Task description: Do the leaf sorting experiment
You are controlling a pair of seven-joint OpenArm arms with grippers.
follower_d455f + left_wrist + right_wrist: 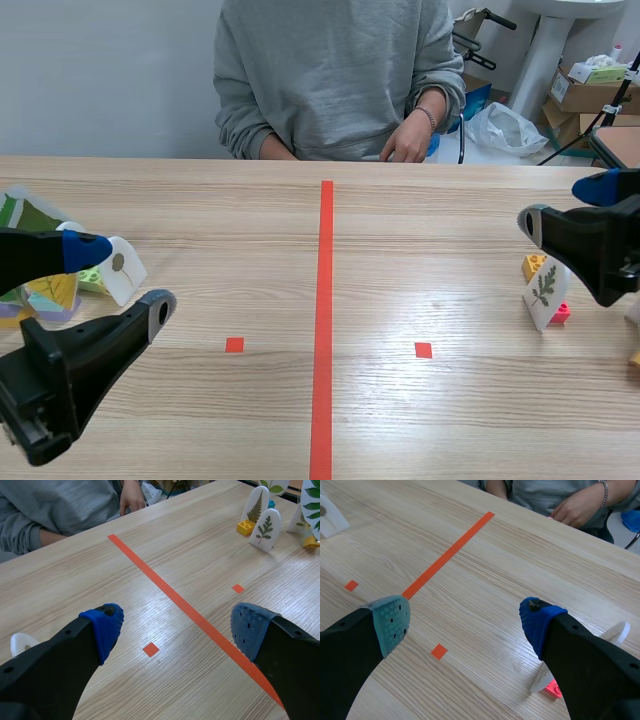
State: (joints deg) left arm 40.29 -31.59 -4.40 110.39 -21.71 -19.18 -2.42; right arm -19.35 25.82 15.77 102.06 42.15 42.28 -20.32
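Counted at the left end of the counter (450, 220): one white leaf card (122, 268) bearing a small brown leaf, upright, just beside one green block (90, 281) and near the left claw (128, 280). Further coloured cards (38, 292) at the far left, partly hidden by the arm; number not readable. At the right end: one fern-leaf card (545, 290) standing against one pink block (561, 314), one yellow block (533, 265) just behind. From the left wrist view, at least four cards in that group, among them a taller fern card (255, 506), two only partly seen; also a second yellow block (310, 542). Left claw spread wide, nothing held, low over the counter. Right claw (565, 207) likewise wide open and empty, just above the fern-leaf card. Marks: one long tape line (325, 300) down the middle, two small squares (234, 345), one on each side. One person (330, 70) in grey across the counter, one hand (408, 146) at the far edge.
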